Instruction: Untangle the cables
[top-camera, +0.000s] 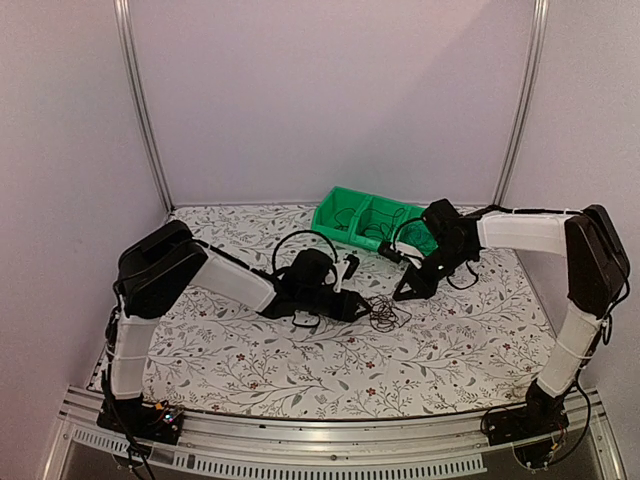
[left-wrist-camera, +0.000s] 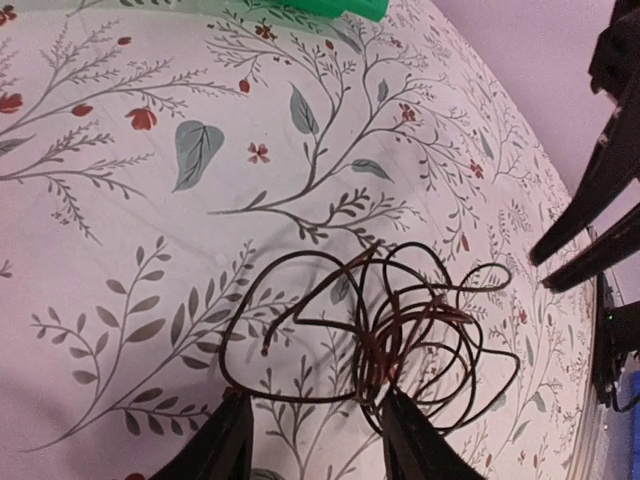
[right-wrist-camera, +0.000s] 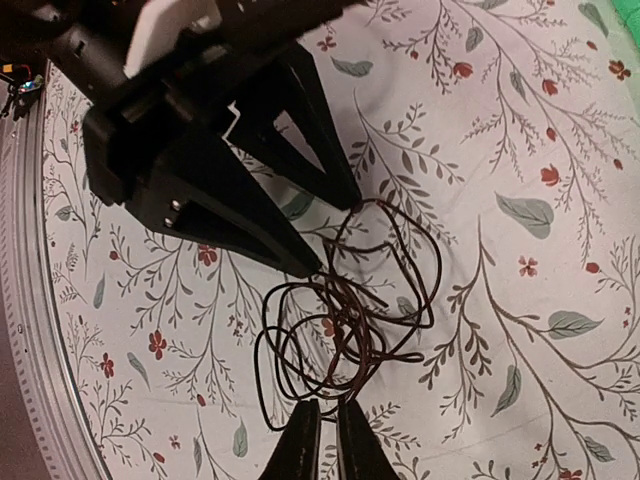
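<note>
The cables lie as one tangle of thin dark brown and black loops on the floral cloth, mid-table. In the left wrist view the cables sit just ahead of my left gripper, which is open, one fingertip on the outer loop and the other against the dense knot. My right gripper reaches in from the opposite side, its jaws nearly together above strands at the edge of the cables. From above, the left gripper and right gripper face each other across the tangle.
A green three-compartment bin stands at the back of the table with thin dark wires in it. The left gripper's black fingers slope down close over the tangle. The table's metal front rail runs along the near side.
</note>
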